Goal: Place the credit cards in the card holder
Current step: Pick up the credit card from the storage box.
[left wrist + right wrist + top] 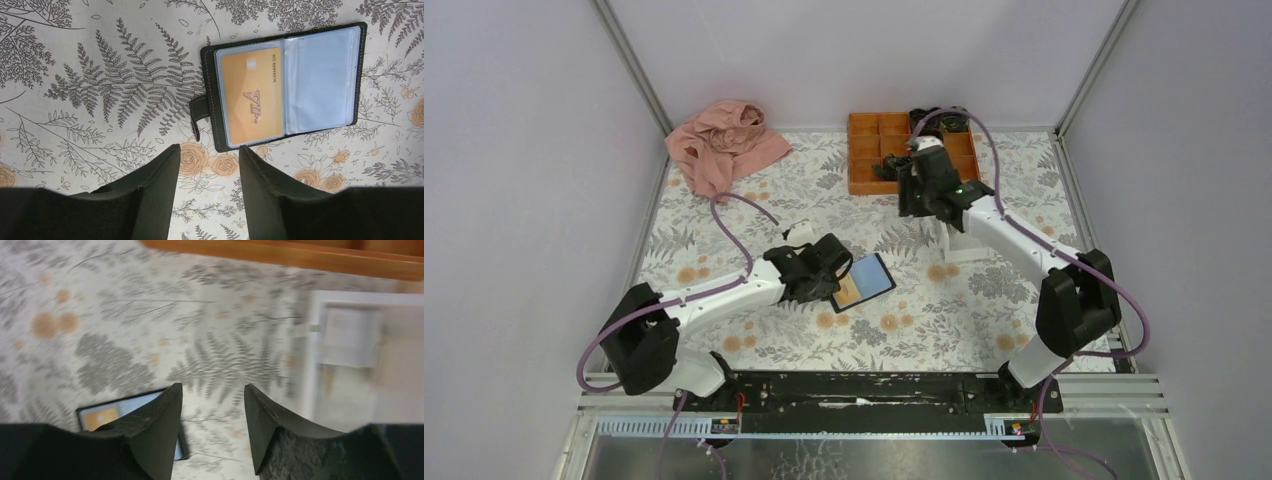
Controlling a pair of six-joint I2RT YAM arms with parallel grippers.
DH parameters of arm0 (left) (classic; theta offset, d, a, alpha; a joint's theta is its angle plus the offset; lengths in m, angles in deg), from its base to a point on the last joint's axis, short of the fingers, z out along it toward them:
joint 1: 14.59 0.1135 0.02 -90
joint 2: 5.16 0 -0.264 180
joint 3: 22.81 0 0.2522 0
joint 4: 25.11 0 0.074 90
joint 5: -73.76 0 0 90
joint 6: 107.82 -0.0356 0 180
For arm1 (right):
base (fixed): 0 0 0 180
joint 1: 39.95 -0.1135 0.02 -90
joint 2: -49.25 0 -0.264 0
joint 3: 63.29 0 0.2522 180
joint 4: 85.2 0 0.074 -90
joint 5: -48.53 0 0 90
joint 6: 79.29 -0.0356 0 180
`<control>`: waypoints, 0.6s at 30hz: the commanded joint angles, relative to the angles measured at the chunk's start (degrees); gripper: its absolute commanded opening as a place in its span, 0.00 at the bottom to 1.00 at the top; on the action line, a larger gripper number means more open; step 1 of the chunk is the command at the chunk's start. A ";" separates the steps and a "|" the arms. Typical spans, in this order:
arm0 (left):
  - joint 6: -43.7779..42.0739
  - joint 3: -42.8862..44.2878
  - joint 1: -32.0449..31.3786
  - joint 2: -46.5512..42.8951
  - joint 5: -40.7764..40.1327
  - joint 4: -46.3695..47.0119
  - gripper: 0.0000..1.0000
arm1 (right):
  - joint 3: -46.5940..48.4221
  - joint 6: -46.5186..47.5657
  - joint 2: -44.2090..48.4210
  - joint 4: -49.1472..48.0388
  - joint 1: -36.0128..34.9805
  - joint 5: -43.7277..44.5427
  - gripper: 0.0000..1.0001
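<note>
While the floral surface [754, 200] fills each view, the left gripper [207, 150] hovers beside the card holder [320, 75] lying open mid-surface, its fingers [150, 190] apart and empty. The right gripper [212, 387], fingers also apart, hangs near a white tray [310, 365]. One orange credit card [250, 97] sits in the holder's strap-side pocket.
</note>
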 commanded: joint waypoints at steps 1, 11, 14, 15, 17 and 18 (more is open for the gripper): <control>-2.84 0.96 -0.19 0.54 0.04 3.17 0.56 | 3.09 2.78 1.37 5.44 5.73 5.33 0.57; -5.05 1.86 -0.18 1.40 1.95 5.54 0.58 | 2.95 3.29 -0.29 8.10 15.48 7.07 0.58; -4.87 1.42 -0.24 1.01 1.88 5.60 0.58 | 1.26 4.30 0.29 7.70 16.38 8.00 0.59; -4.79 1.24 -0.23 0.94 1.85 5.67 0.58 | 0.78 5.00 0.35 7.51 16.61 8.25 0.59; -4.65 1.10 -0.23 0.80 1.98 5.89 0.57 | 0.08 5.61 0.13 7.10 16.93 8.32 0.59; -4.57 1.00 -0.27 0.80 2.04 6.01 0.58 | -0.09 5.91 -0.09 6.96 17.15 8.85 0.59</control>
